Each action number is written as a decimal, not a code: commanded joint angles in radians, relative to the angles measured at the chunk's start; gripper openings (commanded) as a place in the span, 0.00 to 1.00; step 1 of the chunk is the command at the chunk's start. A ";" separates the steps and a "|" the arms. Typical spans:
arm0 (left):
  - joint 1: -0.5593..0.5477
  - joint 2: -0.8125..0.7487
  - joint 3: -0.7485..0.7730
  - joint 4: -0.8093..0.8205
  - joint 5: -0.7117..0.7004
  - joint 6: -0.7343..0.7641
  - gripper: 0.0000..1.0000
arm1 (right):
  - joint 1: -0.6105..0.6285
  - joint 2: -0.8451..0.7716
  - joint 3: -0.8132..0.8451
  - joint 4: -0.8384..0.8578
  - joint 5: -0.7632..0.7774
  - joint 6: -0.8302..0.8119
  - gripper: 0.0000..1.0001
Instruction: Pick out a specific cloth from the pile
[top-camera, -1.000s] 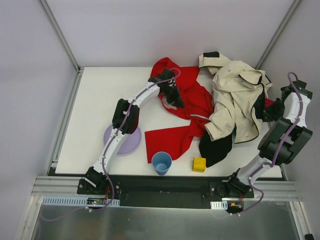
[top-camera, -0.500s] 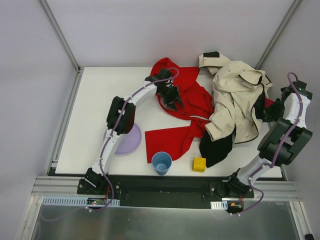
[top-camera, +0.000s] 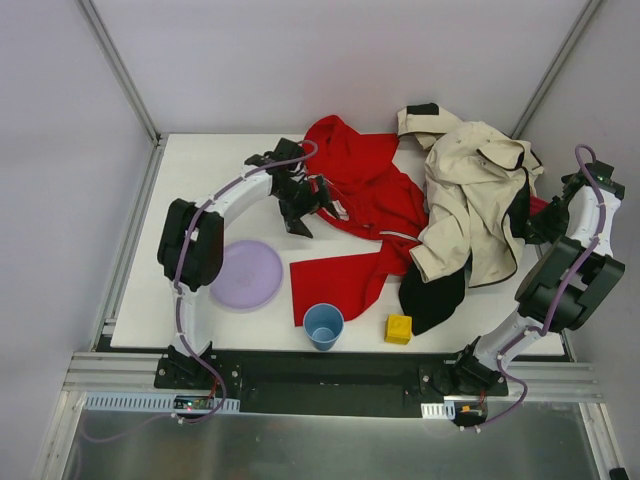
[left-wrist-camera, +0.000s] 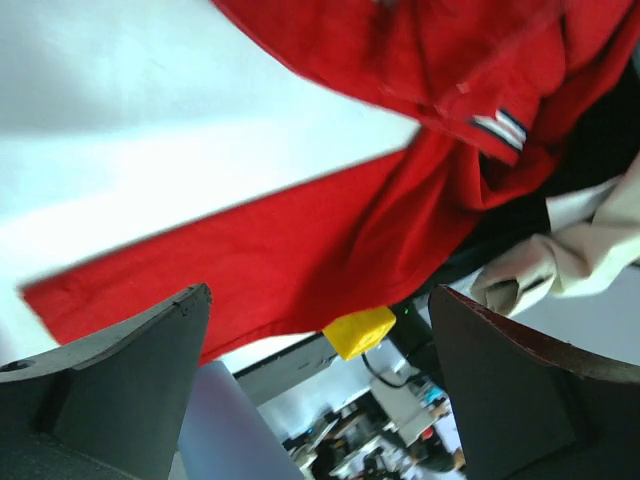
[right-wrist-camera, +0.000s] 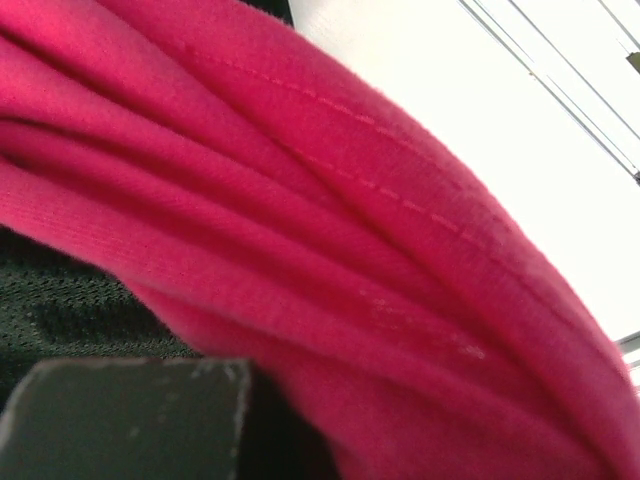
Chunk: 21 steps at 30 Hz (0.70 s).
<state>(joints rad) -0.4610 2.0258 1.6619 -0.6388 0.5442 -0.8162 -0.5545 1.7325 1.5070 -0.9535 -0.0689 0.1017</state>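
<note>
The red cloth (top-camera: 370, 190) lies spread on the white table, its right side running under the pile, a cream-and-black jacket (top-camera: 475, 200). My left gripper (top-camera: 312, 207) hovers at the cloth's left edge, open, with nothing between its fingers. In the left wrist view the red cloth (left-wrist-camera: 330, 250) stretches below and beyond the left gripper (left-wrist-camera: 320, 300). My right gripper (top-camera: 535, 215) is tucked against the pile's right side. Its wrist view is filled by magenta fabric (right-wrist-camera: 350, 230) above one dark finger (right-wrist-camera: 130, 420); whether the fabric is gripped does not show.
A purple plate (top-camera: 245, 273) sits at the near left under the left arm. A blue cup (top-camera: 323, 325) and a yellow block (top-camera: 399, 329) stand near the table's front edge. Walls close off the back and sides.
My left gripper has opened and swung left, off the middle of the red cloth to its left edge. The right arm has not moved.
</note>
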 joint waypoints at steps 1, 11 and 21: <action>0.082 0.000 -0.015 -0.012 -0.004 -0.021 0.90 | -0.021 -0.037 0.005 0.005 -0.003 0.015 0.01; 0.108 0.310 0.407 0.005 0.054 -0.054 0.91 | -0.021 -0.028 0.009 0.007 -0.015 0.010 0.00; 0.019 0.550 0.748 0.011 0.059 -0.121 0.99 | -0.022 -0.014 0.016 0.009 -0.026 0.010 0.01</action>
<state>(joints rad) -0.3859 2.5214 2.3020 -0.6308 0.5938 -0.8948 -0.5579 1.7325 1.5070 -0.9527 -0.0883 0.1013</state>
